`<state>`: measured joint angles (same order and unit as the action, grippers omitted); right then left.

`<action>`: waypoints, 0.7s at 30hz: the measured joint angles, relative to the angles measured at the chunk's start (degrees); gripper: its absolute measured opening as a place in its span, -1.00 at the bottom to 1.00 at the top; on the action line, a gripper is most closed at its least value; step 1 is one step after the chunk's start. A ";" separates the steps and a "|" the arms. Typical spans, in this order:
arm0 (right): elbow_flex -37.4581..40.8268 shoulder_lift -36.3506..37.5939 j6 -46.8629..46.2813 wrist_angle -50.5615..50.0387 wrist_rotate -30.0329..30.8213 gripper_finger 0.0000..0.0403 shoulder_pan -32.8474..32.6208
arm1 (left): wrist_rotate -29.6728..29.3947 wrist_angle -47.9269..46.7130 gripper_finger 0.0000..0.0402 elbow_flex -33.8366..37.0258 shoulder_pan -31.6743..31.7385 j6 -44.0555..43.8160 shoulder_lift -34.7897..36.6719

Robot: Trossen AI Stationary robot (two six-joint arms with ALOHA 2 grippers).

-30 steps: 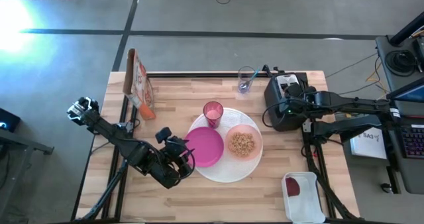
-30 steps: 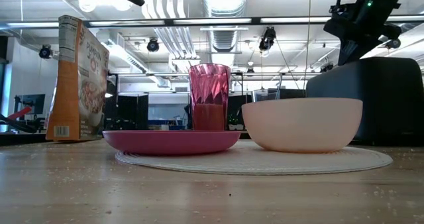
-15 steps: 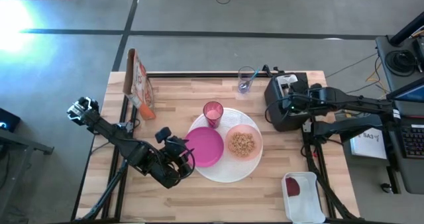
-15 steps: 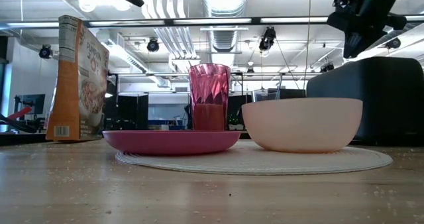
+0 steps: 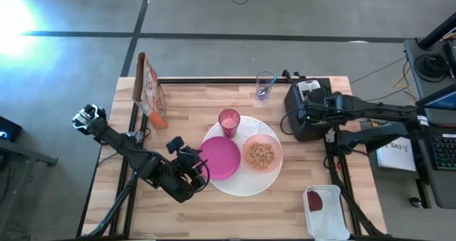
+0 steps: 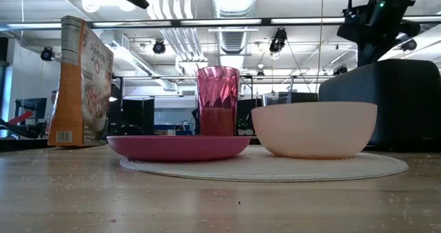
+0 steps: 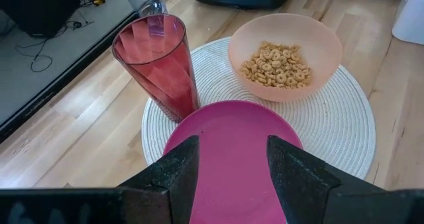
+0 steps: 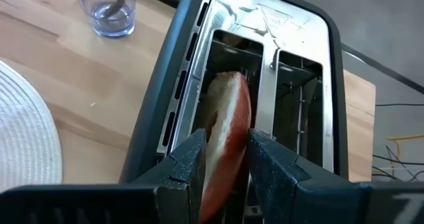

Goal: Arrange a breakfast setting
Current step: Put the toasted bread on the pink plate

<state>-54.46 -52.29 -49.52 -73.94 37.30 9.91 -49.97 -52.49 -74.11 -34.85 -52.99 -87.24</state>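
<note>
A large round white placemat point(image 5: 242, 180) lies on the table. On it are the magenta plate point(image 5: 219, 157), the peach bowl point(image 5: 261, 154) with cereal rings and the pink cup point(image 5: 229, 121). The spoon stands in a clear glass point(image 5: 265, 86) at the far edge. My left gripper point(image 7: 232, 184) is part open high over the magenta plate's point(image 7: 232, 144) left rim, touching nothing. My right gripper point(image 8: 225, 168) is over the black toaster point(image 5: 308, 111), shut on a slice of bread point(image 8: 228, 128). My right gripper pinches the slice of bread by its two flat faces point(image 8: 225, 154) between its two fingers. The fingers come from above, pointing down. The slice stands on edge, and its lower part is in one slot point(image 8: 222, 65) of the toaster.
A cereal box point(image 5: 148, 91) stands at the far left. A white rectangular tub point(image 5: 326, 209) sits at the near right corner. The toaster's second slot point(image 8: 298, 111) is open beside the slice. Bare wood lies at the near left of the plate.
My right gripper has risen a little over the toaster and come back down, still shut on the slice.
</note>
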 joint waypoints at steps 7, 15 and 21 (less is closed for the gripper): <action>0.08 -2.16 0.00 0.09 0.06 -0.50 0.00 | -0.01 -0.24 -0.20 0.00 0.00 0.00 0.00; 0.71 -4.14 0.05 -0.01 0.73 -0.50 0.00 | -0.01 -0.61 -0.20 0.00 0.00 0.00 0.00; 0.77 -4.31 0.06 0.05 0.58 -0.57 0.00 | 0.00 -0.90 -0.20 0.00 0.00 0.00 0.00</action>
<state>-53.69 -56.60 -49.45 -73.89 37.88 9.91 -49.97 -53.39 -74.11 -34.85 -52.99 -87.24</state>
